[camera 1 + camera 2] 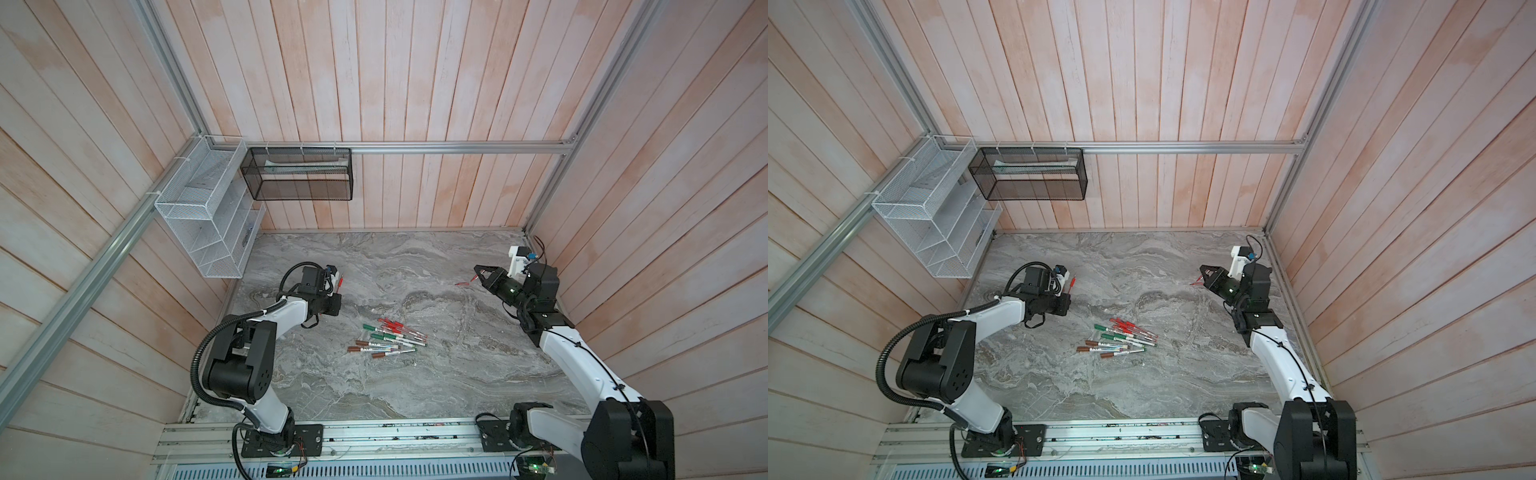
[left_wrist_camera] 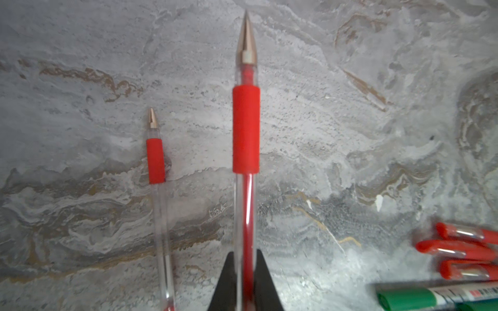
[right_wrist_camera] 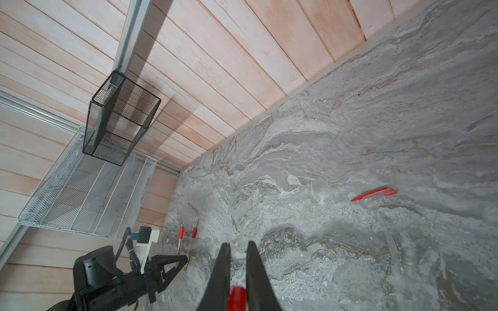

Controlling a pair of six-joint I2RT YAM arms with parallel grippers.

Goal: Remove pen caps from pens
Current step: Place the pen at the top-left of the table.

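In the left wrist view my left gripper (image 2: 244,269) is shut on a clear-barrelled pen (image 2: 246,129) with a red grip; its metal tip is bare. A second uncapped red pen (image 2: 155,161) lies on the marble beside it. My right gripper (image 3: 238,247) is shut on a red pen cap (image 3: 238,297) deep between its fingers, above the table's far right (image 1: 478,272). Another red cap (image 3: 374,194) lies loose on the table near it (image 1: 462,284). A pile of capped red, green and brown pens (image 1: 386,338) lies mid-table between the arms.
A white wire basket (image 1: 199,216) and a black mesh basket (image 1: 297,174) hang on the far-left walls above the table. Wooden walls close in three sides. A metal rail (image 1: 374,436) carrying both arm bases runs along the front edge.
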